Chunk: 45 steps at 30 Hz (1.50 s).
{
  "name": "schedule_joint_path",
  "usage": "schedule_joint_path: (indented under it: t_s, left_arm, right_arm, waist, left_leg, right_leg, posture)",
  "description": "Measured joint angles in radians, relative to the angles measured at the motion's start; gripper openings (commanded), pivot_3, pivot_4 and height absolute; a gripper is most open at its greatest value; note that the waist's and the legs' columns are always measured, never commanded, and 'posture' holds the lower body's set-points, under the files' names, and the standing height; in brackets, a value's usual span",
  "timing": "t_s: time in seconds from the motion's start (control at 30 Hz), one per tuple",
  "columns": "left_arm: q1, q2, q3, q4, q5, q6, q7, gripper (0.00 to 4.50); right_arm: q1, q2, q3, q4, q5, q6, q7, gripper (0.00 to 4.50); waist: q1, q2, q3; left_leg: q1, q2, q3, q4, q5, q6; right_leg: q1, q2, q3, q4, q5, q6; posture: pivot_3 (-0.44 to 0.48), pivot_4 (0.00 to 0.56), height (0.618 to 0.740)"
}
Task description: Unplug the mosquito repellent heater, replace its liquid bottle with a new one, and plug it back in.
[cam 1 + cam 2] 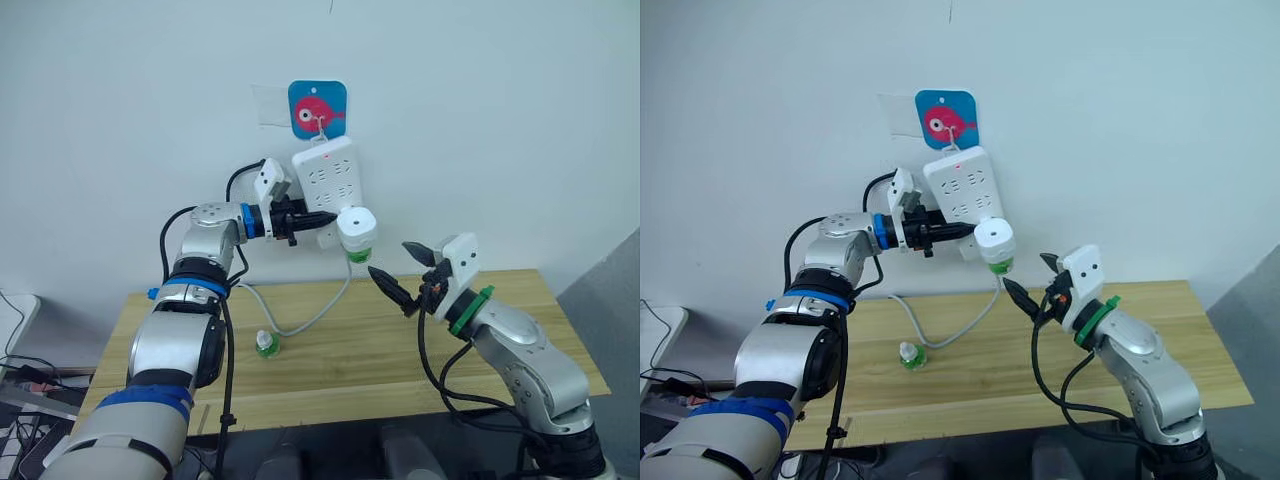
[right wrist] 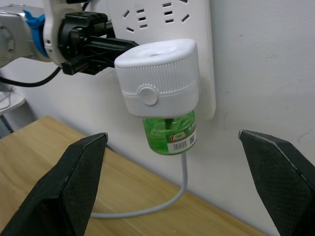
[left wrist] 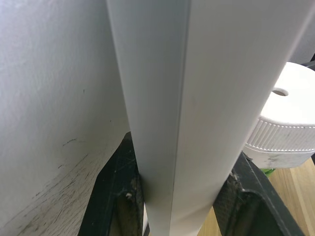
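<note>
One small green bottle [image 1: 265, 344] stands on the wooden surface [image 1: 500, 330]. Beyond it, the right gripper [image 1: 405, 275] hangs wide open, empty, below the heater [image 2: 157, 78], a white ribbed plastic dome carrying a green liquid bottle [image 2: 170, 132], plugged into the wall-hung power strip [image 1: 330, 180]. The left gripper [image 3: 182, 196] clamps the strip's edge.
</note>
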Motion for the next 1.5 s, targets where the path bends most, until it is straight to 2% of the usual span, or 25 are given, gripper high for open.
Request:
schedule_joint_path:
  t_s: [0.27, 0.73, 0.83, 0.93, 1.2, 1.5]
  left_arm:
    - [0.013, -0.01, 0.007, -0.033, -0.006, 0.02, 0.014, 1.35]
    - [0.014, -0.008, 0.007, -0.033, -0.006, 0.019, 0.029, 1.35]
    - [0.014, -0.008, 0.007, -0.033, -0.006, 0.019, 0.032, 1.35]
    - [0.014, -0.004, 0.007, -0.033, -0.004, 0.017, 0.034, 1.35]
    - [0.014, -0.006, 0.007, -0.033, -0.004, 0.017, 0.038, 1.35]
    - [0.013, -0.007, 0.006, -0.016, -0.001, -0.002, 0.055, 1.35]
  right_arm:
    - [-0.102, 0.086, 0.121, 0.013, -0.119, 0.032, -0.108, 4.5]
    - [-0.222, 0.18, 0.167, 0.198, -0.282, -0.054, -0.188, 4.5]
    - [-0.221, 0.185, 0.166, 0.214, -0.283, -0.06, -0.186, 3.89]
    - [-0.222, 0.185, 0.164, 0.216, -0.284, -0.07, -0.174, 2.95]
    - [-0.214, 0.173, 0.16, 0.197, -0.285, -0.055, -0.167, 2.93]
    - [-0.141, 0.129, 0.133, 0.009, -0.269, 0.073, -0.146, 2.93]
  waist:
    - [-0.005, -0.001, 0.006]
    - [-0.009, 0.0, 0.008]
    - [-0.009, 0.0, 0.009]
    - [-0.01, 0.0, 0.009]
    - [-0.01, 0.0, 0.009]
    - [-0.01, 0.0, 0.009]
  left_leg:
    - [0.0, 0.0, -0.001, 0.0, 0.0, 0.0]
    - [0.0, 0.0, -0.002, 0.0, 0.0, 0.0]
    - [0.0, 0.0, -0.002, 0.0, 0.0, 0.0]
    - [0.0, 0.0, -0.002, 0.0, 0.0, 0.0]
    - [0.0, 0.0, -0.002, 0.0, 0.0, 0.0]
    - [0.001, 0.0, -0.002, 0.0, 0.0, 0.0]
  right_leg:
    - [0.0, -0.001, 0.0, 0.0, 0.0, 0.0]
    - [0.0, -0.001, -0.001, 0.0, 0.0, 0.0]
    - [0.0, -0.001, -0.001, 0.0, 0.0, 0.0]
    - [0.0, -0.001, -0.001, 0.0, 0.0, 0.0]
    - [0.0, -0.001, -0.001, 0.0, 0.0, 0.0]
    - [0.0, -0.001, 0.0, 0.001, 0.0, 0.0]
  posture:
    - [-0.213, 0.153, 0.74]
    - [-0.194, 0.153, 0.74]
    - [-0.192, 0.152, 0.74]
    - [-0.192, 0.152, 0.74]
    - [-0.189, 0.152, 0.74]
    - [-0.193, 0.147, 0.74]
